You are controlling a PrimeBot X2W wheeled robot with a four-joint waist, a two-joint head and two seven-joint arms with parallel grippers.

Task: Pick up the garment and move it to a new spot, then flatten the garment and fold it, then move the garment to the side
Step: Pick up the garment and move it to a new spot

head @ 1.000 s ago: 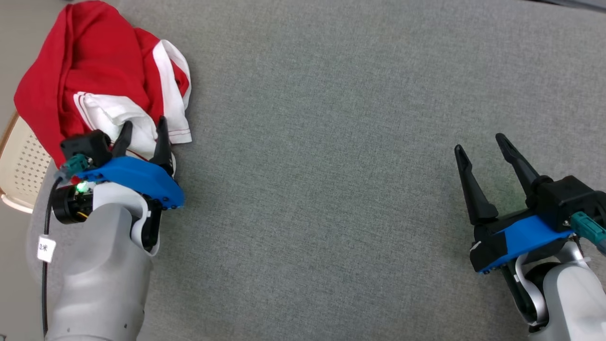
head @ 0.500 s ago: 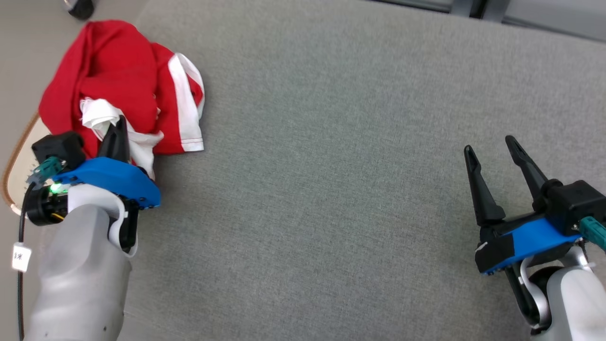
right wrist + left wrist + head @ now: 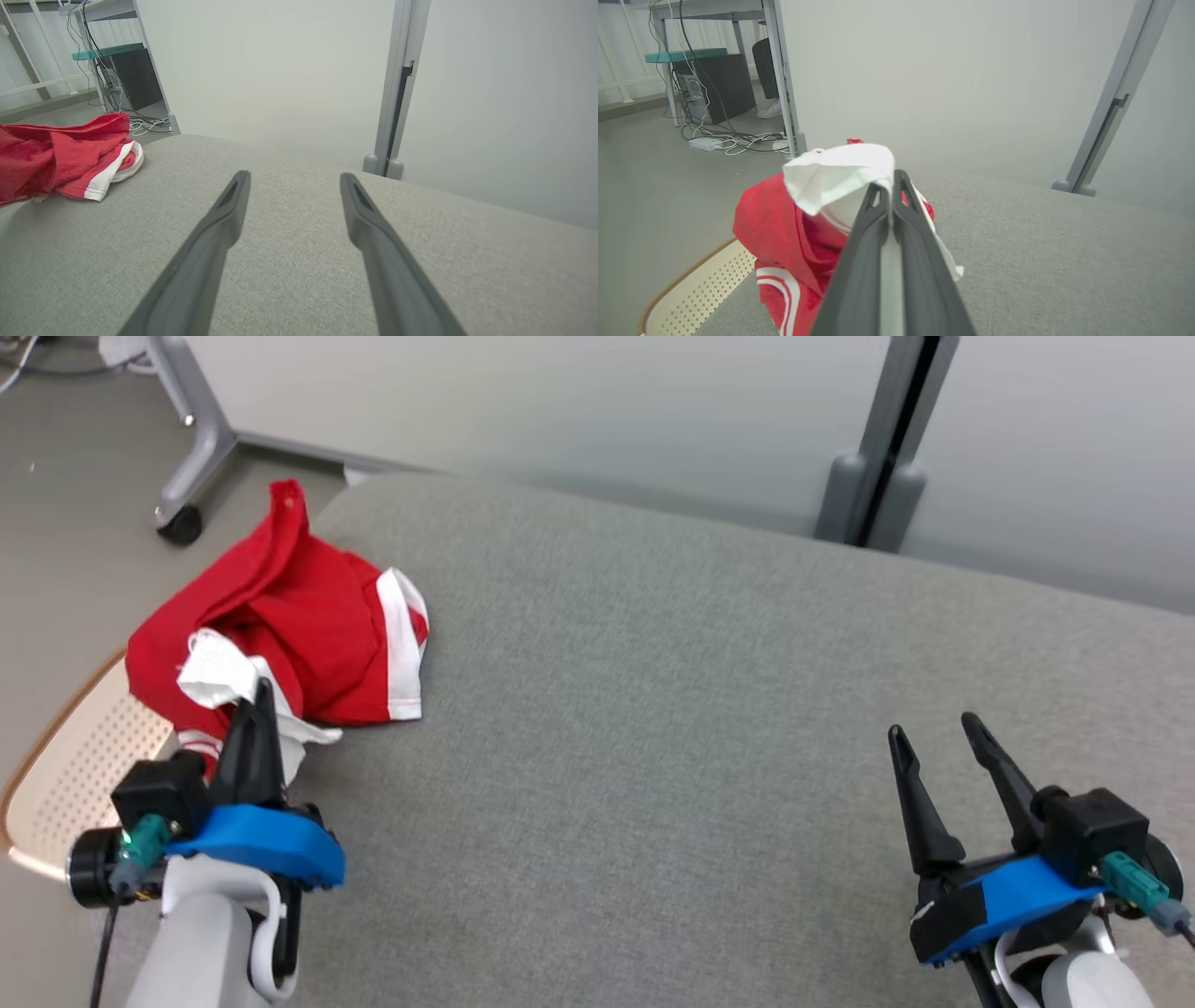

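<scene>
**Left end effector.** The left gripper (image 3: 261, 695) (image 3: 889, 181) is clenched, with both dark fingers pressed together along their length. It grasps a white fold (image 3: 836, 172) of the red-and-white garment (image 3: 308, 625). In the left wrist view the white cloth drapes over the fingertips and a pale strip of it runs down between the two fingers.

**Garment.** The garment lies bunched, not flattened. Most of its red bulk sits just beyond the left fingertips and to their outer side. A white-banded hem lies on the inner side, towards the right arm. The heap rests at the left edge of the grey fabric surface (image 3: 653, 728), and part of it overhangs that edge. Below the overhang, on the outer side of the left gripper, is a perforated cream panel (image 3: 75, 775) with a wooden rim.

**Right end effector.** The right gripper (image 3: 934, 728) (image 3: 294, 179) is released, with its fingers spread and nothing between them. It hovers over bare grey fabric. In the right wrist view the garment (image 3: 56, 158) is well apart from it, far off to the left of its fingertips.

**Surroundings.** A grey upright post (image 3: 887, 429) stands beyond the far edge of the surface, ahead of the right gripper. A castor (image 3: 180, 525) rests on the floor beyond the garment.
</scene>
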